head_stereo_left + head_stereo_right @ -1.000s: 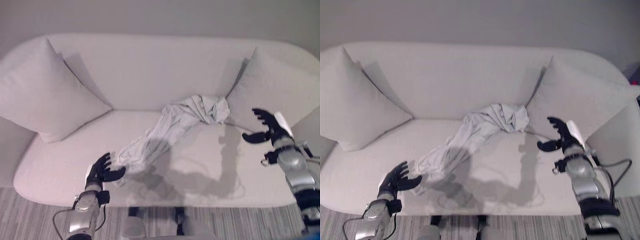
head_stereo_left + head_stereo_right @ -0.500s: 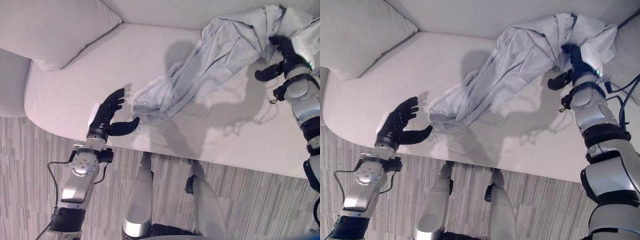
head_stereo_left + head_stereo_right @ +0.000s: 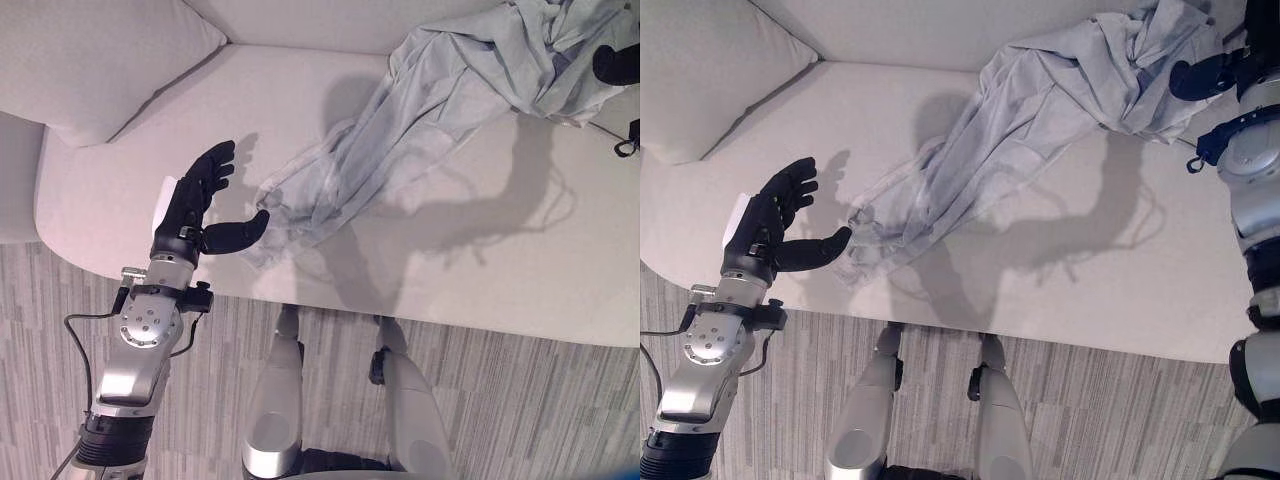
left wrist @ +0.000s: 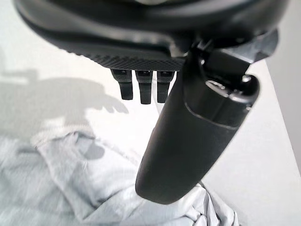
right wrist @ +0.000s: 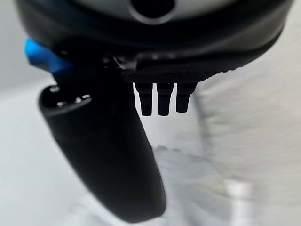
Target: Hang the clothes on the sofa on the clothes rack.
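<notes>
Task barely begun: crumpled pale grey-blue cloth garment (image 3: 1040,110) lies stretched across the off-white fabric sofa (image 3: 940,30) seat, not lifted. Left hand (image 3: 775,225) spread open, thumb just beside garment's lower end. Right hand (image 3: 1205,75) at upper bunch, fingers straight, nothing gripped. Grasping, carrying and hanging all remain.

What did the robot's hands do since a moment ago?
The right hand reached up to the bunched end of the shirt. The left hand, open, drew close to its lower end without gripping it. The shirt remains draped on the sofa.
</notes>
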Controlling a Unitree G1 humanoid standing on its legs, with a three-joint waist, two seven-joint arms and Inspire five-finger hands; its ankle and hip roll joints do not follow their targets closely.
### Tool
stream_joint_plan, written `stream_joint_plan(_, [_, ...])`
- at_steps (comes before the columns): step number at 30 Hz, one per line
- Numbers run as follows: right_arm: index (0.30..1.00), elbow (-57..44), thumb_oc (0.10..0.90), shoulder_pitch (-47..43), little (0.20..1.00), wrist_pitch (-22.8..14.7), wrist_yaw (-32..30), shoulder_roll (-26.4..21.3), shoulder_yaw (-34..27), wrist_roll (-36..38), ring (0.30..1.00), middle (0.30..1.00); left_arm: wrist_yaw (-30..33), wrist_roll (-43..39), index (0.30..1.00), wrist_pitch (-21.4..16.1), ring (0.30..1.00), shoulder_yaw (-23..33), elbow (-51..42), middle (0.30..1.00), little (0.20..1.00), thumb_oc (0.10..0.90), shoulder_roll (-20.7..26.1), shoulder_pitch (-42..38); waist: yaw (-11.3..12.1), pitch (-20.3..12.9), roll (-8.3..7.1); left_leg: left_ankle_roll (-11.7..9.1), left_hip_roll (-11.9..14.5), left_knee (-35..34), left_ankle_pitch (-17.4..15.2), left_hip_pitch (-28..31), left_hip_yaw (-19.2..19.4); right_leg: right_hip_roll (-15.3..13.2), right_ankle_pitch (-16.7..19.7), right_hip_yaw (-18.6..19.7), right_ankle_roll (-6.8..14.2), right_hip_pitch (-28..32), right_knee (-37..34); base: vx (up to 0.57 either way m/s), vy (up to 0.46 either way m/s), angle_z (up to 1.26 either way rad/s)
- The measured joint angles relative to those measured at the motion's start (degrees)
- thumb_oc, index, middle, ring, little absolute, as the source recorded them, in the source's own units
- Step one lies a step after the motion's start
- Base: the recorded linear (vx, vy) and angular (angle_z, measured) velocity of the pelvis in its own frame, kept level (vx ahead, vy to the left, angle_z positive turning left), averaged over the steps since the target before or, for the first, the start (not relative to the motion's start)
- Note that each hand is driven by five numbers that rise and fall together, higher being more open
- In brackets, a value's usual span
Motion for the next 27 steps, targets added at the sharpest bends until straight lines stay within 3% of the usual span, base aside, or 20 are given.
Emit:
stream_joint_plan(2, [0.9,6.21,0.8,-5.81,0.9,-0.28,0.03,0.33,8.22,0.02,0.9,0.9,-0.04,0.0,0.9,0.17,0.9,-0.05,0.0,0.9,0.9,0.8,-0.37,1.15,0.05,-0.02,0.04,0.09,-0.04,0.46,0.15,-1.96,0.08,-0.03,0.67,0.22,-0.05,-1.9,0.0,0.03,0.014,-0.04])
stream_joint_plan(3, [0.9,14.39,0.8,-11.92,0.9,-0.66,0.17,2.15,15.75,0.05,0.9,0.9,0.11,0.0,0.9,0.16,0.9,-0.26,-0.15,0.9,0.9,0.8,-0.49,1.84,0.14,-0.06,0.12,-0.02,-0.1,0.63,0.28,-3.0,0.05,-0.07,0.85,0.22,-0.01,-2.83,0.0,0.0,0.0,0.0])
stream_joint_plan(8, [0.9,19.19,0.8,-17.48,0.9,-0.37,0.26,2.87,18.15,0.68,0.9,0.9,0.12,0.0,0.9,0.36,0.9,-1.01,-0.66,0.9,0.9,0.8,-0.54,2.78,1.48,-0.07,0.19,-0.35,-0.26,0.99,1.04,-5.89,-0.32,-0.2,1.24,0.05,-0.04,-5.35,0.0,0.0,0.012,0.04])
stream_joint_plan(12, [0.9,21.56,0.8,-24.25,0.9,-0.67,0.5,4.14,25.8,1.77,0.9,0.9,0.4,-0.01,0.9,0.4,0.9,-1.03,-1.77,0.9,0.9,0.8,-0.3,2.64,2.35,-0.1,0.23,-0.34,-0.31,1.75,0.94,-8.11,-0.44,-0.18,1.5,0.04,-0.15,-7.22,0.0,0.0,0.0,0.0])
stream_joint_plan(18, [0.9,21.53,0.8,-26.38,0.9,-1.84,0.09,5.3,25.53,3.31,0.9,0.9,0.76,-0.01,0.9,0.44,0.9,-1.23,-2.22,0.9,0.9,0.8,0.74,2.46,3.06,-0.11,0.23,-0.57,-0.4,3.5,0.6,-10.8,-1.26,-0.1,1.78,-0.27,-0.31,-8.65,0.01,0.0,-0.005,0.05])
stream_joint_plan(19, [0.855,21.53,0.77,-26.4,0.855,-1.86,0.07,5.29,25.36,4.23,0.855,0.855,0.82,-0.01,0.9,0.44,0.9,-1.22,-2.34,0.9,0.9,0.8,1.12,2.43,3.01,-0.11,0.23,-0.56,-0.44,3.83,0.57,-11.24,-1.32,-0.13,1.88,-0.25,-0.28,-8.89,0.01,-0.02,-0.001,0.05])
stream_joint_plan(20, [0.399,21.91,0.466,-26.35,0.399,-2.15,0.12,5.33,24.35,4.41,0.399,0.399,0.82,-0.01,0.9,0.44,0.9,-1.22,-2.61,0.9,0.9,0.8,1.65,2.38,3.06,-0.11,0.22,-0.54,-0.53,4.25,0.51,-11.87,-1.4,-0.17,2.1,-0.23,-0.32,-9.33,0.01,0.0,0.0,0.0])
stream_joint_plan(21, [0.3,22.49,0.4,-26.28,0.3,-2.45,0.28,5.34,24.16,4.73,0.3,0.3,0.85,-0.01,0.9,0.44,0.9,-1.2,-3.0,0.9,0.9,0.8,1.86,2.38,3.15,-0.12,0.22,-0.51,-0.61,4.82,0.37,-12.54,-1.44,-0.19,2.25,-0.21,-0.3,-9.75,0.01,0.0,0.0,0.0])
stream_joint_plan(27, [0.3,27.71,0.4,-17.43,0.3,-1.63,2.96,5.43,16.32,7.59,0.3,0.3,0.92,0.0,0.9,0.45,0.9,-1.09,-5.25,0.9,0.9,0.8,1.92,2.75,4.03,-0.15,0.05,-0.74,-0.87,8.03,-0.19,-16.93,-2.5,-0.04,2.96,-0.54,-0.14,-12.22,0.02,-0.01,-0.015,0.03])
